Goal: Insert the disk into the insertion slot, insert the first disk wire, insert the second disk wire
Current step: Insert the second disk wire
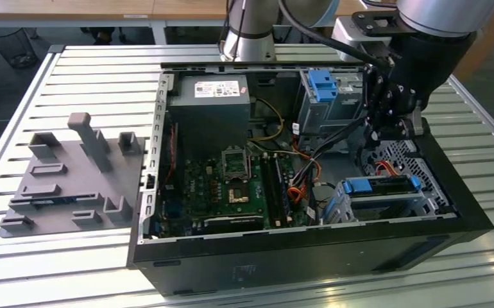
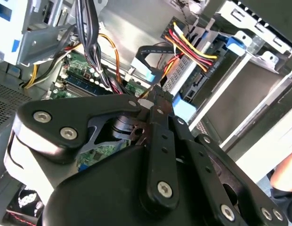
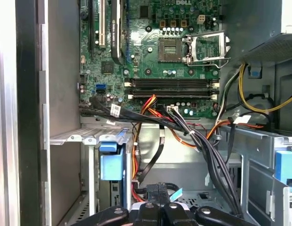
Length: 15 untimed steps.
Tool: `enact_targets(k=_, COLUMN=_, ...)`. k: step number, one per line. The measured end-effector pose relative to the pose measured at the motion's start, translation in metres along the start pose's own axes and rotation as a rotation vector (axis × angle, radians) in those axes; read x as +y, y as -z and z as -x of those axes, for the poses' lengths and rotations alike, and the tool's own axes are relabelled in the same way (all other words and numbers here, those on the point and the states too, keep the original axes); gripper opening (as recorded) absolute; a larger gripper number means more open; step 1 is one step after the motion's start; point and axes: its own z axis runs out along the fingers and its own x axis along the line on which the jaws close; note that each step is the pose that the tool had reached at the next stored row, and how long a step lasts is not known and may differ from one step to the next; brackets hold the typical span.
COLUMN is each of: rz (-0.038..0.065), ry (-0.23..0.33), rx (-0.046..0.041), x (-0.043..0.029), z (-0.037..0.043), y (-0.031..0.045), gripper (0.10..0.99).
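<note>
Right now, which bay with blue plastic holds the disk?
The insertion slot, the low perforated cage: the blue-framed disk sits in it. The taller bay carries only a blue tab.

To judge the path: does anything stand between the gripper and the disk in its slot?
Only loose red and orange wires lie between the gripper and the disk, which sits in the insertion slot; nothing solid visible.

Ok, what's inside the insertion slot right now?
The blue-framed disk sits in the insertion slot. The slot's sheet metal covers most of the disk's body.
</note>
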Motion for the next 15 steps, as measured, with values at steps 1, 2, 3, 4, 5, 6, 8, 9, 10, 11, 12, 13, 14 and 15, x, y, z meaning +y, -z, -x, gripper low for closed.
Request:
enact_targets(k=1, rz=0.0, ry=0.0, rx=0.0, x=0.0, z=0.0015, y=-0.0003, gripper=0.106)
enact_targets(k=2, rz=0.0, ry=0.0, rx=0.0, x=0.0, z=0.0027, y=-0.0008, gripper=0.106)
enact_targets(k=3, rz=0.0, ry=0.0, rx=0.0, x=0.0, z=0.0034, y=-0.0015, gripper=0.106)
enact_targets(k=4, rz=0.0, ry=0.0, rx=-0.0001, x=0.0, z=0.0039, y=-0.0026, gripper=0.106)
enact_targets(k=5, rz=0.0, ry=0.0, rx=-0.0002, x=0.0001, z=0.0041, y=-0.0038, gripper=0.114)
enact_targets(k=6, rz=0.0, ry=0.0, rx=-0.0002, x=0.0001, z=0.0041, y=-0.005, gripper=0.114)
enact_targets(k=8, rz=0.0, ry=0.0, rx=0.0, x=-0.0003, z=0.0044, y=-0.0073, gripper=0.173)
enact_targets(k=9, rz=0.0, ry=0.0, rx=0.0001, x=-0.0006, z=0.0047, y=-0.0082, gripper=0.173)
enact_targets(k=10, rz=0.0, ry=0.0, rx=0.0002, x=-0.001, z=0.005, y=-0.0092, gripper=0.173)
enact_targets(k=11, rz=0.0, ry=0.0, rx=0.0001, x=-0.0014, z=0.0052, y=-0.0101, gripper=0.173)
enact_targets(k=12, rz=0.0, ry=0.0, rx=0.0, x=-0.0017, z=0.0054, y=-0.011, gripper=0.173)
enact_targets(k=13, rz=0.0, ry=0.0, rx=0.0, x=-0.002, z=0.0057, y=-0.0117, gripper=0.173)
enact_targets(k=14, rz=0.0, ry=0.0, rx=-0.0001, x=-0.002, z=0.0059, y=-0.0119, gripper=0.173)
enact_targets(k=15, rz=0.0, ry=0.0, rx=0.0, x=-0.002, z=0.006, y=-0.0118, gripper=0.173)
